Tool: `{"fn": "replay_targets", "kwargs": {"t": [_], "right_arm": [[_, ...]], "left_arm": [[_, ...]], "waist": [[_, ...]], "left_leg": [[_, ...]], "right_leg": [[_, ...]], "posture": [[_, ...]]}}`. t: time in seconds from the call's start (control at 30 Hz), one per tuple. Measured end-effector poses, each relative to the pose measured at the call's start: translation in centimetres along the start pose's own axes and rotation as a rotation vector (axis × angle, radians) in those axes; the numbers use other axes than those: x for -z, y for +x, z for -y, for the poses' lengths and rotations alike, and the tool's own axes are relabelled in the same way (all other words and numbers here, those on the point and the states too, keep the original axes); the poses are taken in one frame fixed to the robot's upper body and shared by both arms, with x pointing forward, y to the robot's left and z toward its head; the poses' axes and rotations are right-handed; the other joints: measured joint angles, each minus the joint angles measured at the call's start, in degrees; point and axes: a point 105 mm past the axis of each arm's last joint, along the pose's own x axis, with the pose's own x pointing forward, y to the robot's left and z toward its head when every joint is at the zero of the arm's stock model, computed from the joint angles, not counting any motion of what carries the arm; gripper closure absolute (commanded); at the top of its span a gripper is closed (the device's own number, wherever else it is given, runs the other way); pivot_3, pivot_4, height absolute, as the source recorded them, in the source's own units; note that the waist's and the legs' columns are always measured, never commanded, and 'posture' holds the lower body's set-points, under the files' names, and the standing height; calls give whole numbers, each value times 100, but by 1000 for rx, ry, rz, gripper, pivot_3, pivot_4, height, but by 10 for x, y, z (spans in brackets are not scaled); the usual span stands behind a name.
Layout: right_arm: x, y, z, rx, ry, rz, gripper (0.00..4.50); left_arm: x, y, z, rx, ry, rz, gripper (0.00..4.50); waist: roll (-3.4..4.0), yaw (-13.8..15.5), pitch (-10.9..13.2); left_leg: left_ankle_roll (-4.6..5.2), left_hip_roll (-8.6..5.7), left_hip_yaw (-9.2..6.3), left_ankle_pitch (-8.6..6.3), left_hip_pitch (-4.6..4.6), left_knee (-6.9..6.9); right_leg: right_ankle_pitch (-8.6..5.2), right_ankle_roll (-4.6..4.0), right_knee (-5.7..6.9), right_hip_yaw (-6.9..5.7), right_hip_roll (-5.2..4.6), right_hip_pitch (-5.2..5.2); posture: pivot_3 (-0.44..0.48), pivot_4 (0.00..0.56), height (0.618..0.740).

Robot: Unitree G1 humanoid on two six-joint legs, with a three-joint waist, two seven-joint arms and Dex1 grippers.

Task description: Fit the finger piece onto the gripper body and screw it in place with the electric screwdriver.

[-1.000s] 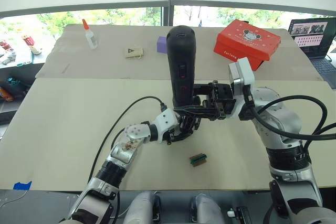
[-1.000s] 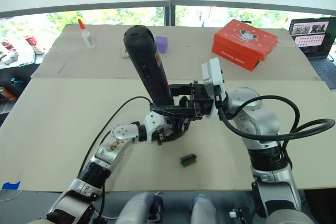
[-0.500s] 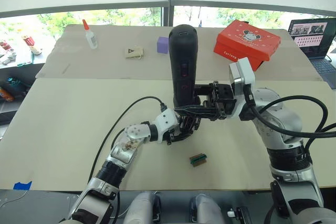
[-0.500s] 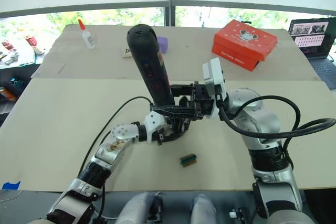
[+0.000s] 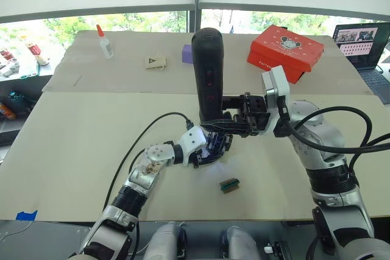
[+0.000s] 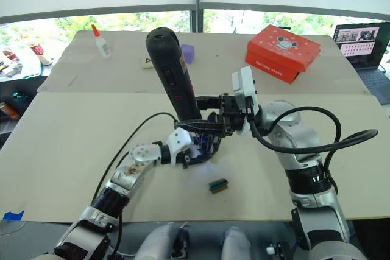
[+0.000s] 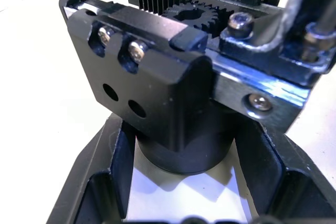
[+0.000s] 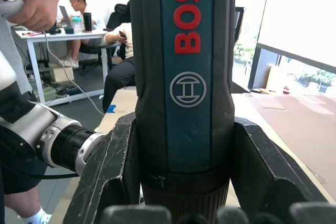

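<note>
The electric screwdriver (image 5: 207, 71) stands almost upright over the middle of the table (image 5: 79, 144), its long axis near vertical, the rounded back end up and the working end pointing down at the gripper body (image 5: 214, 144). In the right eye view it leans a little, with the top toward the robot's left. The right gripper (image 5: 226, 127) is closed around the lower part of the handle, and the right wrist view shows one finger (image 8: 113, 171) pressed on each side of the barrel.

The gripper body sits on the table directly under the screwdriver. The left gripper (image 5: 210, 150) holds it by its round base, a finger (image 7: 105, 182) against each side in the left wrist view. The bit itself is hidden.

A small green-and-brown block (image 5: 230, 184) lies near, toward the robot.
</note>
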Motion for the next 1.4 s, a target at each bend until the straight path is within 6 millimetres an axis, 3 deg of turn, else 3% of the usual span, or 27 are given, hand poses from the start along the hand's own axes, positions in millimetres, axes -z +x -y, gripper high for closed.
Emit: {"fn": "replay_targets", "kwargs": {"t": [1.0, 1.2, 1.33, 1.4], "right_arm": [[-4, -2, -6, -1, -31, -12, 2565], [-17, -3, -3, 31, 31, 9, 2565], [-58, 1, -3, 18, -55, 93, 2565], [-68, 1, -8, 0, -66, 118, 2565]], "left_arm": [[0, 0, 0, 1, 0, 1, 2218], [-2, 0, 1, 9, 10, 12, 2218], [-2, 1, 2, 12, 7, 14, 2218], [-2, 2, 2, 13, 4, 15, 2218]], "waist": [[0, 3, -2], [2, 2, 4], [3, 10, 5], [3, 17, 5]], "left_leg": [[0, 2, 0, 0, -2, -1], [0, -1, 0, 0, -25, -1], [0, -1, -2, 0, -25, -2], [1, -2, -2, 0, -24, -2]], "right_leg": [[0, 0, -1, 2, -1, -2], [0, -1, -2, 1, -2, -23], [0, 0, -3, -4, -2, -21], [0, 0, -4, -4, -2, -17]], "posture": [[0, 150, 740], [0, 150, 740], [0, 150, 740], [0, 150, 740]]}}
